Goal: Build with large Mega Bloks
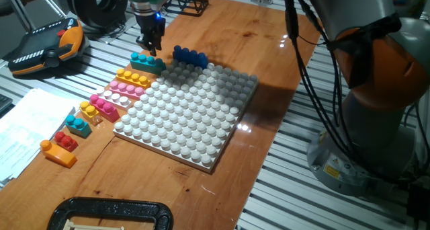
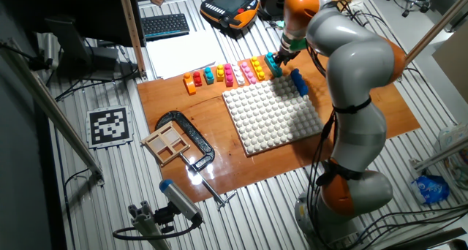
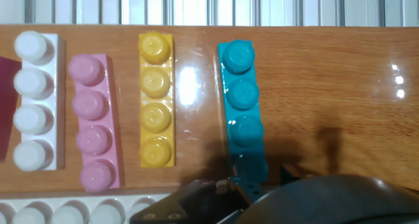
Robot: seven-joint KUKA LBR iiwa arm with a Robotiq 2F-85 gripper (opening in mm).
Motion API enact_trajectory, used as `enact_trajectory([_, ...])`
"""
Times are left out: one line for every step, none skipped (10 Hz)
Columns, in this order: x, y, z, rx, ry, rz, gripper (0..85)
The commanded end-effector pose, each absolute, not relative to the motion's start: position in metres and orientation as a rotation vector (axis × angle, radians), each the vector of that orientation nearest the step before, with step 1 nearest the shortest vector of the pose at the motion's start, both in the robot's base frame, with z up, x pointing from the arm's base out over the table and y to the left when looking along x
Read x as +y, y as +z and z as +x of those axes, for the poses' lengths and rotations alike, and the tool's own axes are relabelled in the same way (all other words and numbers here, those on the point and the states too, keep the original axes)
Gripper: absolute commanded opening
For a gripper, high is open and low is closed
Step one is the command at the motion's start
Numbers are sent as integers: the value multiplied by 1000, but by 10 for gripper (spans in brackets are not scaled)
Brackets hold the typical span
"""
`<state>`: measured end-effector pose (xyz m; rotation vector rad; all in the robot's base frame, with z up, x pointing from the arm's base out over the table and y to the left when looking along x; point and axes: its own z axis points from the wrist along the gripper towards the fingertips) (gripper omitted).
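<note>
My gripper [image 1: 149, 47] hangs well above the near end of a teal four-stud brick [image 1: 146, 61] that lies on the wooden board beside the white baseplate [image 1: 185, 116]. Its fingers look slightly apart and hold nothing. In the hand view the teal brick [image 3: 242, 112] runs under the gripper [image 3: 265, 181], which shades its last stud. Left of it lie a yellow brick [image 3: 156, 99], a pink brick [image 3: 93, 122] and a white brick [image 3: 33, 99]. A blue brick [image 1: 190, 56] sits at the baseplate's far corner.
Smaller bricks lie in a row along the board's edge: magenta [image 1: 104, 105], yellow [image 1: 88, 110], teal [image 1: 78, 124], red [image 1: 65, 140], orange [image 1: 57, 152]. A black clamp [image 1: 107, 213] sits at the front. Papers [image 1: 23, 126] and a teach pendant [image 1: 47, 45] lie to the left.
</note>
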<state>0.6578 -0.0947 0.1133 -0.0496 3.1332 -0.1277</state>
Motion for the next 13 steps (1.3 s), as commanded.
enact_trajectory([-95, 113, 658, 3139, -140, -58, 340])
enact_trajectory([-95, 113, 658, 3149, -116, -53, 340])
enact_trajectory([-95, 113, 658, 3148, -89, -49, 340])
enact_trajectory([-95, 113, 658, 3137, -101, -54, 340])
enact_trajectory([-95, 113, 658, 3130, -79, -49, 340])
enact_trajectory([-95, 113, 658, 3131, -65, -40, 340])
enact_trajectory([-94, 110, 662, 3128, -63, -37, 340])
enact_trajectory([-92, 104, 669, 3125, -55, -35, 510])
enact_trajectory([-91, 100, 675, 3124, -46, -30, 510])
enact_trajectory([-89, 99, 681, 3126, -43, -28, 510])
enact_trajectory([-87, 99, 686, 3130, -38, -23, 510])
enact_trajectory([-85, 97, 690, 3130, -38, -23, 510])
enact_trajectory([-83, 92, 693, 3127, -34, -25, 510])
